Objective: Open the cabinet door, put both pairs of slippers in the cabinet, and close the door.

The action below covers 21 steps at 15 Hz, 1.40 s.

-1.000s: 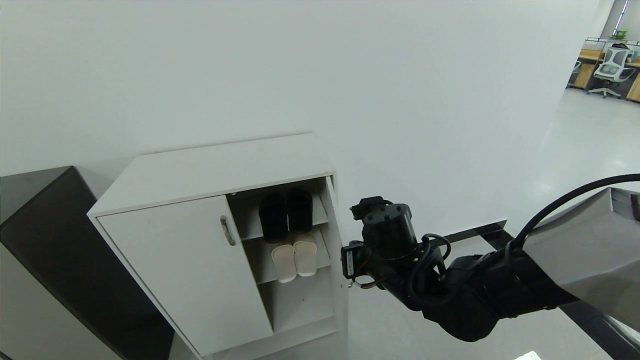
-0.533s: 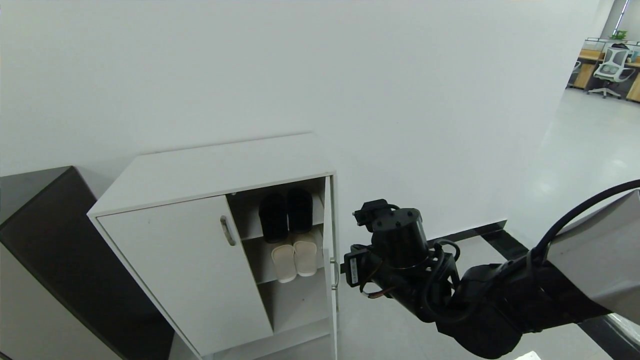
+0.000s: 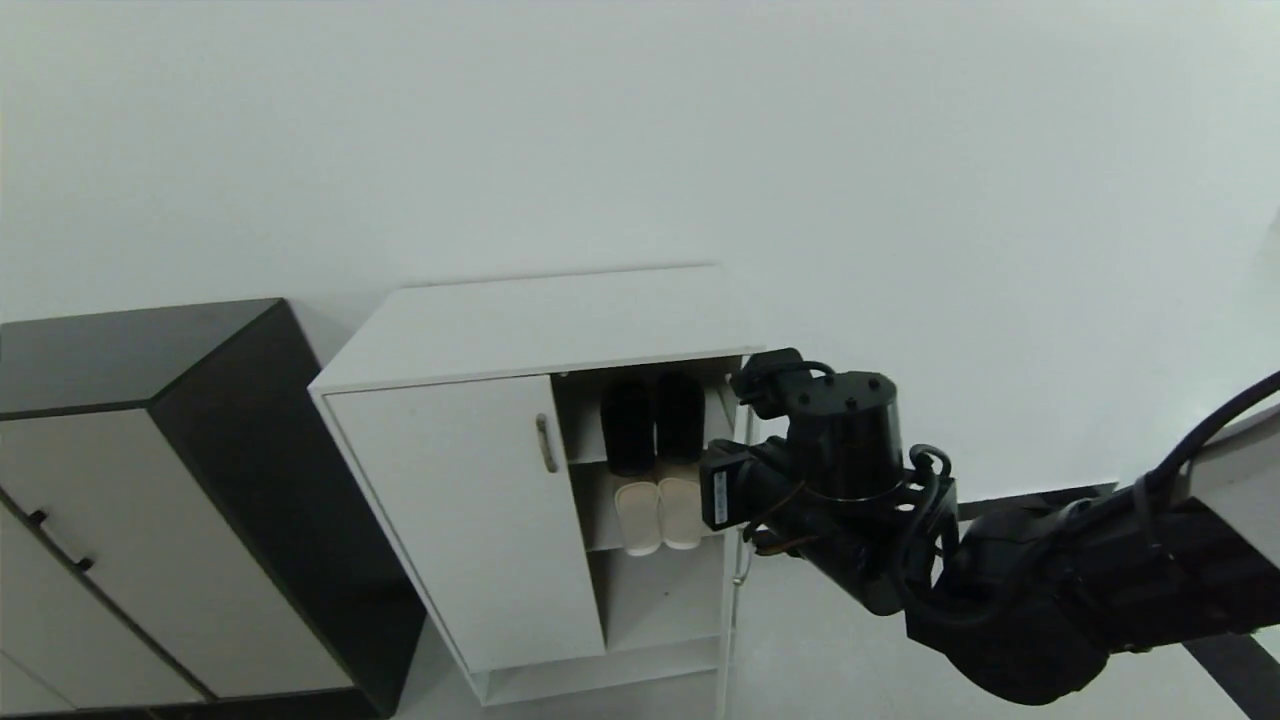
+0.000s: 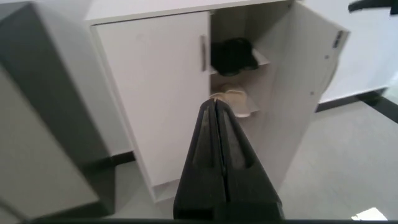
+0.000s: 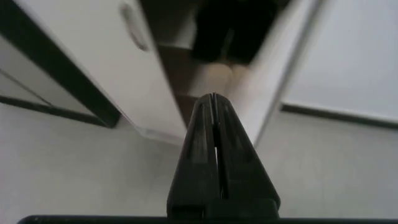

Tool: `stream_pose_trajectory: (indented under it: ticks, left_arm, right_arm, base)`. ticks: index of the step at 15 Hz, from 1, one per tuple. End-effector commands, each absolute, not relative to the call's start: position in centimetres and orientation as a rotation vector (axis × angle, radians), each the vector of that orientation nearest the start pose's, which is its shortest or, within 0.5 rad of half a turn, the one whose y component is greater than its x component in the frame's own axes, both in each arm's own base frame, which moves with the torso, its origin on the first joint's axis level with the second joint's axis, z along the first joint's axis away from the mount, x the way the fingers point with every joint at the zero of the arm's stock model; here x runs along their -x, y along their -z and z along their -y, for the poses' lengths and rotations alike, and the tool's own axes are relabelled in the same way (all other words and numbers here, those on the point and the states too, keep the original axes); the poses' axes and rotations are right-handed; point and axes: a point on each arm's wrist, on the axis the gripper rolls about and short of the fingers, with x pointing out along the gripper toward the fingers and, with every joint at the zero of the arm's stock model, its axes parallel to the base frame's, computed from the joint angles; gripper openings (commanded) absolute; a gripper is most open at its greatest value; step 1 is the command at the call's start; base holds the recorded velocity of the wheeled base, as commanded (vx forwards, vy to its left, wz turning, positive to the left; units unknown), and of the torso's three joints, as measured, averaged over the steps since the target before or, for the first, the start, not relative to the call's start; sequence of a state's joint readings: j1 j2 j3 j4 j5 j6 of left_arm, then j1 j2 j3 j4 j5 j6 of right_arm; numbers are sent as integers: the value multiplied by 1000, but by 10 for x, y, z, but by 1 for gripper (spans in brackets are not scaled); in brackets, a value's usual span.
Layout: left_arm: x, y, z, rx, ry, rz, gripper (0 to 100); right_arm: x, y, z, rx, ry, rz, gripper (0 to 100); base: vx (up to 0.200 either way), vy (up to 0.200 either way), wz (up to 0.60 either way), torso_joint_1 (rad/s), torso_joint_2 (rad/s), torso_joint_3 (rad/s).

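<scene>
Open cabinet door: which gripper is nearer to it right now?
Right. The right gripper sits close beside the open door, pointing into the cabinet; the left gripper is farther back, out in front of the cabinet.

We note the right arm (image 3: 1010,600): matte black, wrist cylinder (image 3: 845,430) topped with small screws (image 3: 838,393), white label (image 3: 717,497), looped black cables (image 3: 925,480). Left claw (image 4: 215,107) and right claw (image 5: 213,99): black tapered wedges.

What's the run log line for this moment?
cabinet: right door open | black slippers: upper shelf | white slippers: shelf below | left jaws: shut, empty | right jaws: shut, empty, near open door | pending: close door
</scene>
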<state>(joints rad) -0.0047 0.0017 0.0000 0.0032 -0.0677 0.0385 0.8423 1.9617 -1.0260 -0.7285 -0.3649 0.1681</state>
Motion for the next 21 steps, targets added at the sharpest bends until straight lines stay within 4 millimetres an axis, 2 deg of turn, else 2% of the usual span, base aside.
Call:
stream_pose_trajectory:
  ticks: [1,4,7,10,13,17,19,21]
  left_arm:
    - [23,-75,1,-38,72,-5,0]
    - [23,-75,1,-38,72,-5,0]
    - [23,-75,1,-38,72,-5,0]
    - [23,-75,1,-38,72,-5,0]
    - [23,-75,1,-38,72,-5,0]
    - [23,-75,1,-38,72,-5,0]
    - [23,-75,1,-38,72,-5,0]
    - [23,-75,1,-38,72,-5,0]
  right_arm:
    - [-251,-189,-258,-59,-448,-122,0]
    - [-256,-180,-242,-34,-405,-148,0]
    - [-266,-160,-210,69,-339,-212,0]
    - [-264,-139,-196,104,-404,-294,0]
    - [-270,-116,-201,125,-419,-355,0]
    - [-284,-97,-214,133,-445,-388,0]
    - [-294,-93,-224,124,-469,-385,0]
    - [-303,-86,-245,103,-498,-374,0]
  base:
    - [0,0,0,0,0,0]
    - [0,0,0,0,0,0]
    - [0,0,0,0,0,0]
    - [0,0,0,0,0,0]
    - [0,0,0,0,0,0]
    - [0,0,0,0,0,0]
    - [0,0,0,0,0,0]
    - [0,0,0,0,0,0]
